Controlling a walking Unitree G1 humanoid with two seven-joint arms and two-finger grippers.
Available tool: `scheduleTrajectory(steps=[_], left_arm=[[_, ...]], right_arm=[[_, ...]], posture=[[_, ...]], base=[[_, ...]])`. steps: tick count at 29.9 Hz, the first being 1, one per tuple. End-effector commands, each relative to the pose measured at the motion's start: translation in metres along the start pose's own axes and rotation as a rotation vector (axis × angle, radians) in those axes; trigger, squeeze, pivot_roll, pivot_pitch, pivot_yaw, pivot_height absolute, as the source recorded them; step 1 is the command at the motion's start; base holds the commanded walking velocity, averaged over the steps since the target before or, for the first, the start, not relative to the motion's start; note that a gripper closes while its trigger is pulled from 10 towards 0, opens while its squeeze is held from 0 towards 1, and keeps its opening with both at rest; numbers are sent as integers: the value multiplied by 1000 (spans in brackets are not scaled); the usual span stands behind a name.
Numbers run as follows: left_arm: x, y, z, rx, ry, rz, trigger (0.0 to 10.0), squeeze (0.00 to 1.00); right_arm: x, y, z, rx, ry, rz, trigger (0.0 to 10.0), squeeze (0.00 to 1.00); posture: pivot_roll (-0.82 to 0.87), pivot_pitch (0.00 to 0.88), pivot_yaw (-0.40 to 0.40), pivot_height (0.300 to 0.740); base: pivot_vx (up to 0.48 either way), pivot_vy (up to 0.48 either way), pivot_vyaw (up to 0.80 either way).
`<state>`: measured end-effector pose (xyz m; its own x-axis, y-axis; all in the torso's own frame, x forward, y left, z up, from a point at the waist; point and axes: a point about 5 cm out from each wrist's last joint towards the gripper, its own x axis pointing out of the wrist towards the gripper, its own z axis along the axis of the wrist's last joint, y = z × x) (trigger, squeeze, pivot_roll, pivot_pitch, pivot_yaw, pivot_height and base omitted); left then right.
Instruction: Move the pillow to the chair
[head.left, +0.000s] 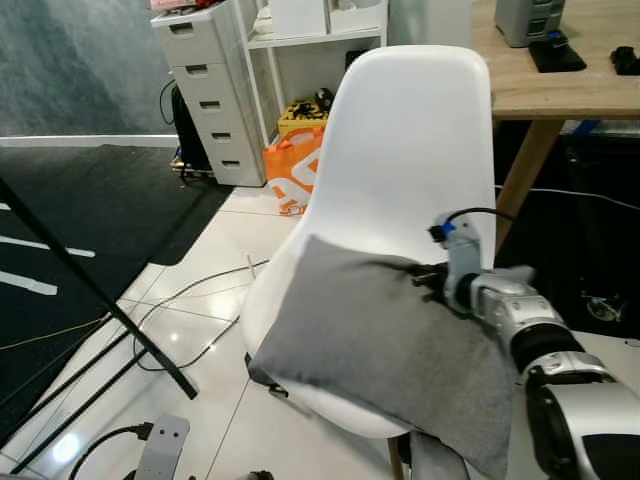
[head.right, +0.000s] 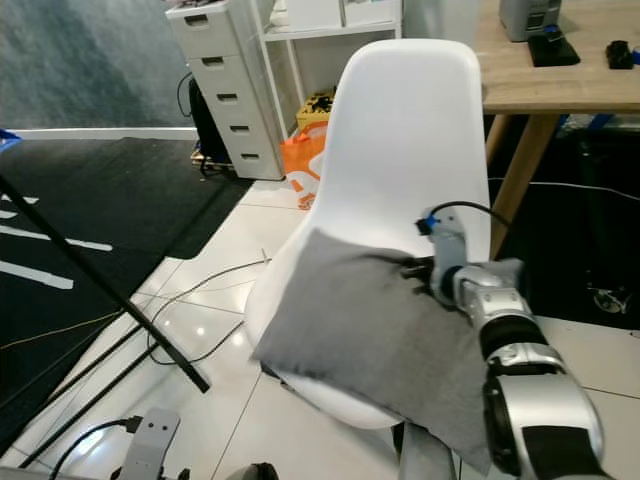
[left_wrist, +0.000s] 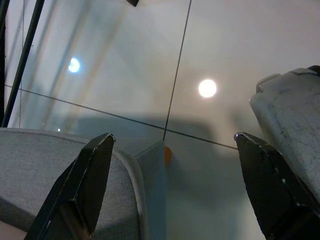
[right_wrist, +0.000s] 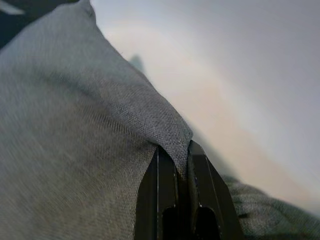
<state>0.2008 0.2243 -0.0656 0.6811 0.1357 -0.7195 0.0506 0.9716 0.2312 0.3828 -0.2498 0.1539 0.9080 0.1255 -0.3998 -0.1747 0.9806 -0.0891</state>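
Note:
A grey pillow (head.left: 385, 345) lies across the seat of a white shell chair (head.left: 410, 130), its lower right corner hanging past the seat's front edge. My right gripper (head.left: 428, 272) reaches in from the right and is shut on a fold at the pillow's upper edge (right_wrist: 170, 137), close to the chair's backrest. The black fingers (right_wrist: 200, 185) pinch the grey cloth between them. My left gripper (left_wrist: 170, 190) hangs low over the tiled floor with its fingers spread wide and nothing between them.
A wooden table (head.left: 560, 80) stands behind the chair on the right. A grey drawer unit (head.left: 210, 90), white shelves and an orange bag (head.left: 295, 165) are at the back. A black tripod leg (head.left: 100, 300) and cables (head.left: 190, 300) cross the floor on the left.

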Motion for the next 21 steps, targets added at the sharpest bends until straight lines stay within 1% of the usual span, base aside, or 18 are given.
scheduleTrajectory(steps=[1, 2, 4, 5, 8, 12, 13, 18, 21], left_arm=[[-2, 8, -8, 16, 28, 12, 10000, 0], [-2, 8, -8, 16, 28, 12, 10000, 0], [-2, 7, -8, 14, 27, 12, 10000, 0], [-2, 7, -8, 13, 27, 13, 10000, 0], [-2, 7, -8, 13, 26, 13, 10000, 0], [-2, 8, -8, 13, 26, 12, 10000, 0], [-2, 8, -8, 13, 26, 12, 10000, 0], [-2, 8, -7, 13, 25, 12, 10000, 0], [-2, 7, -7, 13, 24, 12, 10000, 0]], right_arm=[[-5, -14, 5, 1, -43, -97, 10000, 0], [-5, -14, 5, 1, -43, -97, 10000, 0], [-11, -30, 7, 31, -63, -172, 10000, 0], [-13, -33, 8, 36, -68, -189, 10000, 0], [-15, -36, 9, 42, -74, -205, 10000, 0], [-14, -35, 10, 46, -88, -193, 10000, 0], [-13, -33, 10, 58, -93, -176, 10000, 1000], [-12, -32, 13, 69, -114, -178, 10000, 1000], [-14, -35, 15, 52, -124, -215, 10000, 1000]], posture=[[-206, 156, 197, 550], [-206, 156, 197, 550], [-202, 158, 195, 550], [-202, 158, 195, 550], [-202, 159, 195, 550], [-205, 158, 194, 550], [-204, 158, 194, 550], [-207, 157, 193, 550], [-210, 154, 192, 550]], base=[[0, 0, 0], [0, 0, 0], [0, 0, 0], [0, 0, 0], [0, 0, 0], [0, 0, 0], [0, 0, 0], [0, 0, 0], [0, 0, 0]])
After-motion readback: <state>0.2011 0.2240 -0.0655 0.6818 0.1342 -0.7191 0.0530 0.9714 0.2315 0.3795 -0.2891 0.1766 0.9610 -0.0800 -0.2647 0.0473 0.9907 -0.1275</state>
